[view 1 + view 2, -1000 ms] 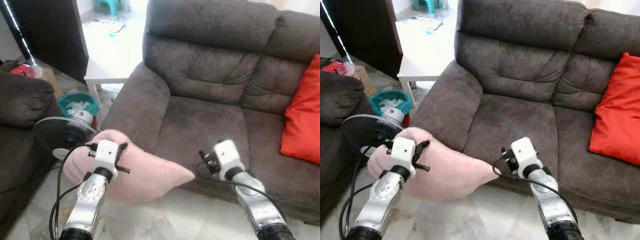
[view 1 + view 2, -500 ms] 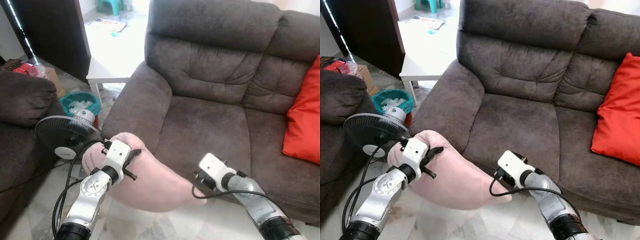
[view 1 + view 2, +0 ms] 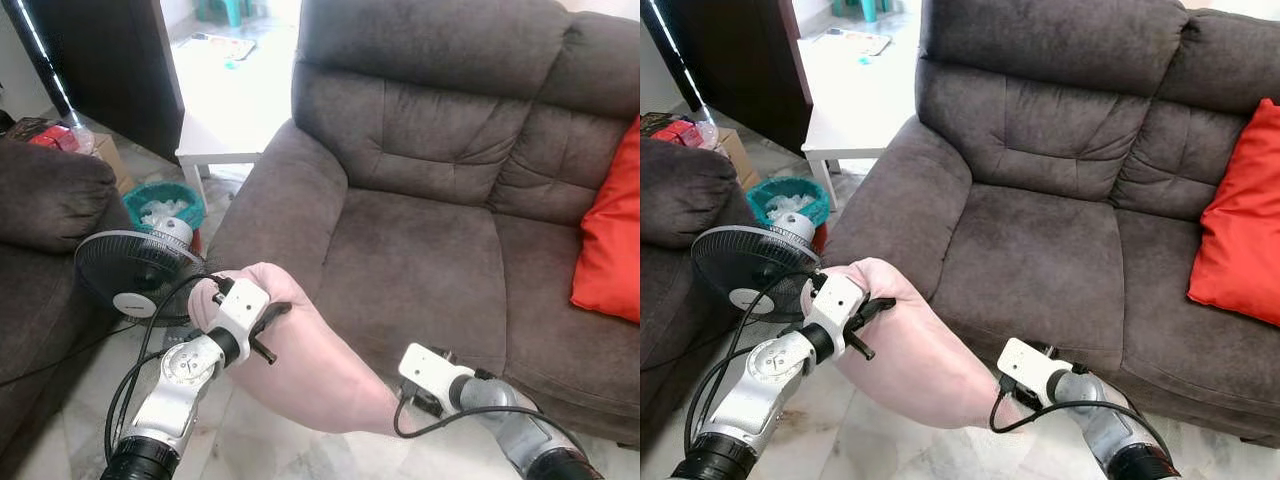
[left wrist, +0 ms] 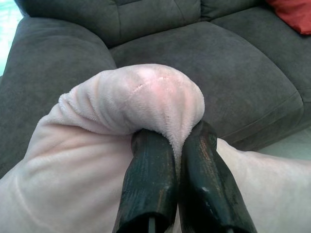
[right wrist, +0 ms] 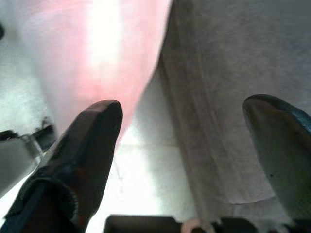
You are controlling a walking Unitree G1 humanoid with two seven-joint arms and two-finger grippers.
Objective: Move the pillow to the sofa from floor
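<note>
- Fingers of the left gripper are pinched tight on a fold at the upper end of the pink pillow.
- Wide-spread fingers are shown on the right gripper, placed near the pillow's lower corner, with nothing held.
- The pillow is held off the floor, near the front edge of the sofa, left of its seat.
- A soft, light, sagging load is judged; a bunched corner is best taken, or 2 corners for control.

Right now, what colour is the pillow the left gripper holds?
Pale pink; the pillow shows best in the left wrist view.
</note>
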